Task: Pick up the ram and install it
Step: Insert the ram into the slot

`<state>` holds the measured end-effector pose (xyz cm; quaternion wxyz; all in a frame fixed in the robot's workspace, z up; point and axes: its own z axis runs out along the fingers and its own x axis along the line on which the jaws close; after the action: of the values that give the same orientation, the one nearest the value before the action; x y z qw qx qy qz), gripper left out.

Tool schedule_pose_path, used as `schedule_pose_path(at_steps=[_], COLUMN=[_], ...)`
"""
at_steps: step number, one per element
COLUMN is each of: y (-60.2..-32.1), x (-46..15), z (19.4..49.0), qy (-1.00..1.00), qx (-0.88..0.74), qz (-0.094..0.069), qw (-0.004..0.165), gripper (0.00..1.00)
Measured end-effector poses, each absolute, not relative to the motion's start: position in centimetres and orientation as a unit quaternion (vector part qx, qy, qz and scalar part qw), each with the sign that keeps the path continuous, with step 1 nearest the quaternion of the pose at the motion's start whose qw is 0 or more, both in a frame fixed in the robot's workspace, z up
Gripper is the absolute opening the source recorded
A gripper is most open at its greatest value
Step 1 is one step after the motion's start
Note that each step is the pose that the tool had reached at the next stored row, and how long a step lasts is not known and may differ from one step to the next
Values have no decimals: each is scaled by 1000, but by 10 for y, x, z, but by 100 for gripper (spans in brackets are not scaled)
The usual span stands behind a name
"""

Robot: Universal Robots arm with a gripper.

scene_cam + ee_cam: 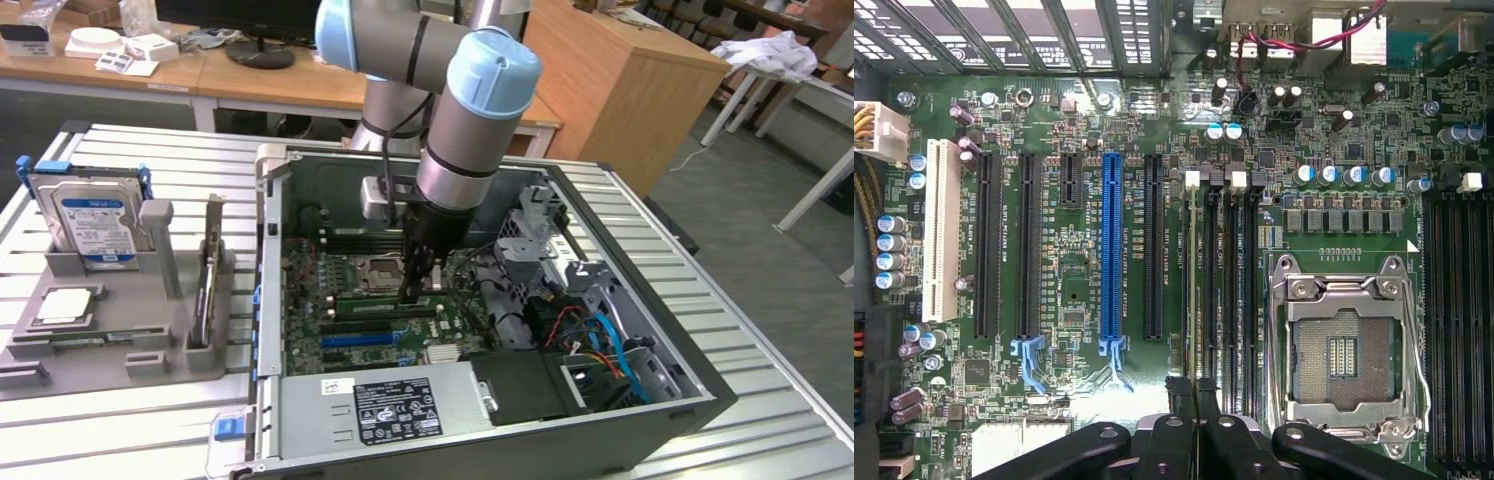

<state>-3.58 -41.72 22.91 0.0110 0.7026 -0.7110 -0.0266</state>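
Observation:
My gripper (420, 290) reaches down inside the open PC case (271, 300) onto the motherboard. In the wrist view the gripper (1194, 388) is shut, its black fingertips (1179, 392) pressed together over the end of the outermost black memory slot (1195, 280), beside the empty CPU socket (1344, 350). A thin pale edge runs along that slot in line with the fingers; I cannot tell if it is the ram. A long narrow stick (208, 270) stands on edge in the grey fixture (134, 340) at the exterior view's left.
The fixture also holds a blue-labelled hard drive (96, 220) and a small silver CPU chip (64, 305). Inside the case are the power supply (387, 410), a drive cage with blue and red cables (601, 345), and blue and black expansion slots (1112, 250).

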Motion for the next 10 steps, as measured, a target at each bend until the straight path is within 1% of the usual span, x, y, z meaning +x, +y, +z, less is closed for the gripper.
schedule_pose_path(at_steps=[10], y=[-417], x=[-35], z=[234], qy=[-711], qx=[703], qz=[-26], qw=[11], gripper=[11])
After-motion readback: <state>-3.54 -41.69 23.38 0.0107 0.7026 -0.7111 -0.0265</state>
